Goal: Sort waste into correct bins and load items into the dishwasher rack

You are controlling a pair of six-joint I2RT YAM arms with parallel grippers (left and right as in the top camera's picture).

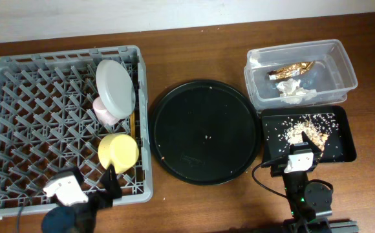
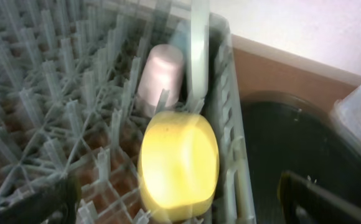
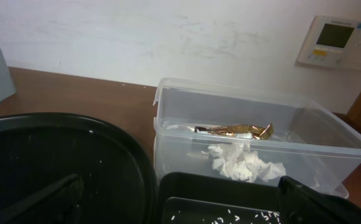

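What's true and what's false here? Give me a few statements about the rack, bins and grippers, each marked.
1. The yellow bowl sits in the dishwasher rack. True.
2. The foil wrapper lies on the round black tray. False: it is in the clear tub, with the white napkin.
3. The food scraps lie in the shallow black rectangular tray. True.
4. The white plate lies flat on the table. False: it stands on edge in the rack, by the pink cup.
5. The left gripper holds the yellow bowl. False: left gripper and right gripper are both open, empty.

Wooden table meets white wall bearing a control panel.
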